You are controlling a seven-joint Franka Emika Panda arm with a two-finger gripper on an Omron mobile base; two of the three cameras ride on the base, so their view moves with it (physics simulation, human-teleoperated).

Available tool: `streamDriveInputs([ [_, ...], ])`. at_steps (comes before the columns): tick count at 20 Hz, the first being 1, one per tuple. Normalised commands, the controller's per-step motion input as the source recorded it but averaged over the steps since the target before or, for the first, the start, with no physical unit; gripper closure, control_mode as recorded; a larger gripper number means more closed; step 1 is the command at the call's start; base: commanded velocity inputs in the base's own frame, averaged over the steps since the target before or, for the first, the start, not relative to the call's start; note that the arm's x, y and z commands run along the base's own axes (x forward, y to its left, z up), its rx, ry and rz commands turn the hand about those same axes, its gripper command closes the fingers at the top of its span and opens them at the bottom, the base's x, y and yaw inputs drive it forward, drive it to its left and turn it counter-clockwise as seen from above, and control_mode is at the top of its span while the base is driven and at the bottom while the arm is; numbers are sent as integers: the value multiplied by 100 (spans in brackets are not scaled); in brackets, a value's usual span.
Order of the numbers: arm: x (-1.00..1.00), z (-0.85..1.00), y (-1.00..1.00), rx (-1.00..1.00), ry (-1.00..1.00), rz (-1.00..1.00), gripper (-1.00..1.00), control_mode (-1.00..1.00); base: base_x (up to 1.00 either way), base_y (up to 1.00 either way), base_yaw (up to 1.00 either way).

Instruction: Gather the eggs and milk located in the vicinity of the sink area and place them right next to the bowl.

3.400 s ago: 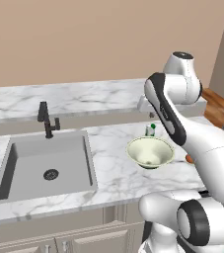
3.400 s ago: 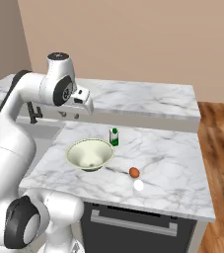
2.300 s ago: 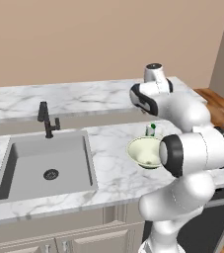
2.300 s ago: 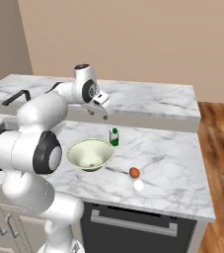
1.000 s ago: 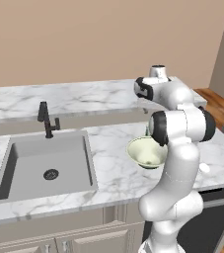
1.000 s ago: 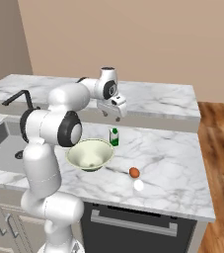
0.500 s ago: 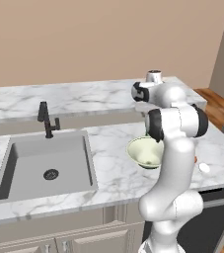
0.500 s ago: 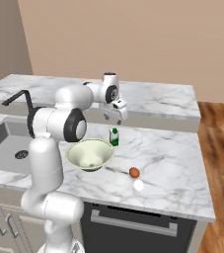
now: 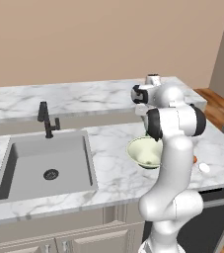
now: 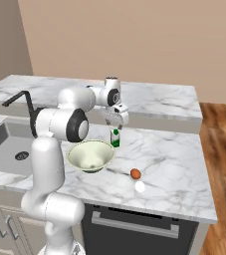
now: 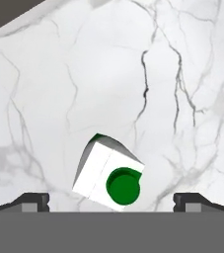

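Marble kitchen counter beside sink (image 9: pixel 44 165) | gripper (image 10: pixel 116 123) has swung over from the left, now hovering above milk (image 11: pixel 109 179), fingers spread wide, empty | milk stands just behind bowl (image 10: pixel 90 156); eggs (image 10: pixel 135 174) nearby | judged: about to descend and grasp

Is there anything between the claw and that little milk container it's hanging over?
Nothing visible. The gripper hangs right above the milk, fingers spread wide to either side of its green cap, with only bare marble counter around it. The bowl sits off to one side, out of the path.
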Motion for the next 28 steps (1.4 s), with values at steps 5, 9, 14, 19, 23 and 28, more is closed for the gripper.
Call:
streamDriveInputs([
  [5, 0, -30, 0, 1, 3, -7, -100, -100, 0, 0, 0],
  [9, 0, -38, -1, 1, 5, -9, -100, -100, 0, 0, 0],
  [14, 0, -34, 0, 0, 3, -7, -100, -100, 0, 0, 0],
  [19, 0, -7, 0, 1, 0, -2, -100, -100, 0, 0, 0],
  [23, 0, -4, 0, 0, 0, 0, 100, -100, 0, 0, 0],
  [28, 0, 0, 0, 0, 0, 0, 100, -100, 0, 0, 0],
])
